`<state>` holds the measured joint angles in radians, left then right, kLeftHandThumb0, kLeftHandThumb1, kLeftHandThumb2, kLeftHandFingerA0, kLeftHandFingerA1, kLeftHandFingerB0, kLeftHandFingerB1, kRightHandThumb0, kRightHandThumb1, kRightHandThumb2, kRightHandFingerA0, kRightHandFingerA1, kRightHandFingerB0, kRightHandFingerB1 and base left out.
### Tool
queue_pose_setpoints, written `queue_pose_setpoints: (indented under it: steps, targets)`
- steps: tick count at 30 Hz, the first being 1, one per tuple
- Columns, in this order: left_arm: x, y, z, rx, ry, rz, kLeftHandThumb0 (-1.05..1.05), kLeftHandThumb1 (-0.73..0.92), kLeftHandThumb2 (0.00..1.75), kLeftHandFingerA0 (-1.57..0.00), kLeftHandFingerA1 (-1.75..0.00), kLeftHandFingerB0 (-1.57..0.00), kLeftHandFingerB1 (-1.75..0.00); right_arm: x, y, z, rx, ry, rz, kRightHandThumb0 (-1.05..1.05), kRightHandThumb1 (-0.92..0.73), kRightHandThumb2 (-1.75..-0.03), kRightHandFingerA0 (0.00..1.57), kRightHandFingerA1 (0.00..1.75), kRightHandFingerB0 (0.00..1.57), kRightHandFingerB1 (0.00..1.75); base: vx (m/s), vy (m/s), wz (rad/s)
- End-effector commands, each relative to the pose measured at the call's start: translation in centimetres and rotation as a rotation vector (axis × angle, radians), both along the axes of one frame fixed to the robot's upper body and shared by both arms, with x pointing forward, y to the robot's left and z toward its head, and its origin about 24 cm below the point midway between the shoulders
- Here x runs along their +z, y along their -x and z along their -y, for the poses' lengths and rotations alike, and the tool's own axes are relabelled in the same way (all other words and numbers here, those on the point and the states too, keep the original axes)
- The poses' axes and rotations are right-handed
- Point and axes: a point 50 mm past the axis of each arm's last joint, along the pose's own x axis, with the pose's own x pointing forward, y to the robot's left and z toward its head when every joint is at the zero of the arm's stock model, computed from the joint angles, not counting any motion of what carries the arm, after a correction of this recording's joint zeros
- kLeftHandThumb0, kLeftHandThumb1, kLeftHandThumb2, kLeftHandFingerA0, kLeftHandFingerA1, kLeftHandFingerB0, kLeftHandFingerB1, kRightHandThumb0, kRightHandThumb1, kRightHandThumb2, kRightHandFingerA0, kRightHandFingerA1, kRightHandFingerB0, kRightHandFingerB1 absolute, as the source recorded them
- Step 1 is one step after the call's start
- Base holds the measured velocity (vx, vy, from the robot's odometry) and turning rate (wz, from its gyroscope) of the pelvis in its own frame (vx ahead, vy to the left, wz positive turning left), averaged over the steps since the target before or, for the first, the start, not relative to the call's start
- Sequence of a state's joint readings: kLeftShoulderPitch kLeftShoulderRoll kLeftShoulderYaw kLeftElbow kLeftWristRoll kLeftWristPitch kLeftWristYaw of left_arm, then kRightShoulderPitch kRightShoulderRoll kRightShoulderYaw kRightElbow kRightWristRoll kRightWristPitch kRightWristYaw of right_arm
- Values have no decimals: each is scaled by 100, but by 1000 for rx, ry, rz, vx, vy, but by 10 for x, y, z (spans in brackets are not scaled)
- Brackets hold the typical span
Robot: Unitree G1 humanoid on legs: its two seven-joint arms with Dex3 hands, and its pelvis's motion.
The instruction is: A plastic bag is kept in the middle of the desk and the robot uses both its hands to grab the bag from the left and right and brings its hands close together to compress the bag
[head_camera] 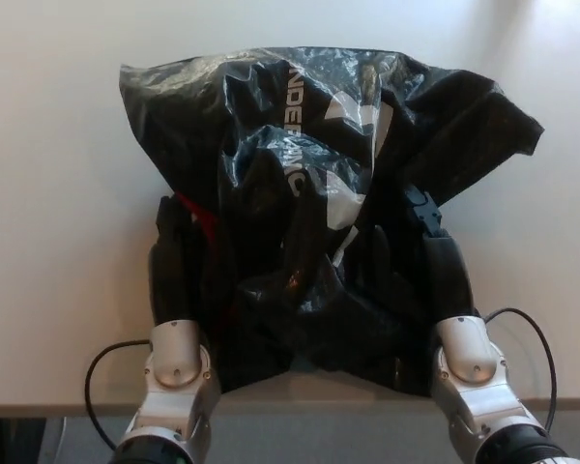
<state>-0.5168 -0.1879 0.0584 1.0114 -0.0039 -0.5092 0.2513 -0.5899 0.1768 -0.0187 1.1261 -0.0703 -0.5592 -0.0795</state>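
A black plastic bag [309, 164] with white lettering and a logo lies crumpled on the white desk [48, 193], bunched into high folds in the middle. My left hand [179, 266] presses against the bag's left side, where a strip of red shows. On the other side my right hand [435, 261] presses against the bag's right side. Both hands are open against the plastic, and the fingers are partly buried in the dark folds.
The desk's front edge [309, 391] runs just under my wrists. Thin black cables loop beside my left wrist [101, 372] and my right wrist [532, 333].
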Motion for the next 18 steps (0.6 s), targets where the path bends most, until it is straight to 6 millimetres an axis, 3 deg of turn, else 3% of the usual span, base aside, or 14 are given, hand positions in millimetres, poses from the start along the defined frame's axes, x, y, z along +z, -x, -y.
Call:
queue_pose_setpoints:
  steps: [1, 2, 3, 4, 5, 7, 9, 11, 12, 13, 15, 16, 17, 18]
  targets:
    - [-9, 5, 4, -53, -11, -59, -73, 89, 118, -12, -51, -1, -39, 11, 0, -10, 96, 9, 82, -91, -75, -84, 10, 36, 12, 32, 0, 0, 0]
    - [-9, 5, 6, -59, -13, -53, -73, 91, 119, -10, -50, -2, -38, 13, -1, -11, 106, 12, 95, -38, -43, -107, 1, 50, 0, 48, 0, 0, 0]
    - [-8, 6, 6, -61, -14, -51, -73, 91, 119, -10, -50, -2, -38, 14, -1, -12, 110, 13, 100, -38, -43, -107, 1, 50, 0, 48, 0, 0, 0]
    - [-8, 6, 7, -64, -32, -43, -62, 92, 90, -13, -38, -12, -28, 17, -1, -13, 118, 23, 114, -38, -43, -107, 1, 51, 0, 48, 0, 0, 0]
    - [-8, 7, 8, -75, -45, -28, -65, 89, 113, -6, -44, -8, -37, 20, -2, -16, 135, 22, 131, -37, -48, -109, 1, 51, 0, 48, 0, 0, 0]
    - [-9, 9, 11, -80, -55, -19, -66, 89, 114, -5, -44, -8, -37, 23, -2, -19, 145, 15, 146, -37, -49, -111, 1, 51, 0, 48, 0, 0, 0]
    - [-9, 9, 12, -80, -51, -22, -63, 92, 91, -9, -35, -13, -30, 23, -1, -19, 146, 18, 144, -37, -49, -110, 1, 51, 0, 48, 0, 0, 0]
    - [-9, 9, 12, -78, -41, -22, -64, 92, 93, -8, -40, -10, -34, 23, -1, -20, 150, 9, 142, -36, -50, -111, 1, 51, 0, 48, 0, 0, 0]
    - [-9, 9, 12, -82, -43, -19, -64, 89, 112, -6, -41, -8, -38, 22, -1, -20, 151, 8, 138, -89, -77, -113, 4, 45, 9, 41, 0, 0, 0]
    - [-8, 9, 12, -87, -47, -14, -64, 89, 112, -6, -41, -8, -38, 22, -1, -19, 152, 6, 133, -89, -77, -113, 4, 45, 9, 41, 0, 0, 0]
    - [-9, 9, 13, -82, -42, -22, -62, 92, 91, -7, -38, -11, -34, 21, -1, -18, 154, -11, 122, -88, -76, -113, 3, 44, 11, 41, 0, 0, 0]
    - [-10, 10, 13, -83, -40, -32, -29, 68, 122, -2, -52, 0, -49, 18, -1, -15, 138, -39, 91, -86, -75, -113, 2, 44, 13, 43, 0, 0, 0]
    - [-10, 9, 12, -86, -49, -35, -67, 92, 90, -10, -44, -13, -36, 18, -2, -13, 128, -47, 84, -37, -47, -109, 1, 51, 0, 48, 0, 0, 0]
    - [-9, 7, 5, -81, -67, -36, -30, 66, 121, -2, -51, 0, -48, 18, -5, -4, 103, -37, 77, -36, -51, -112, 1, 51, 0, 48, 0, 0, 0]
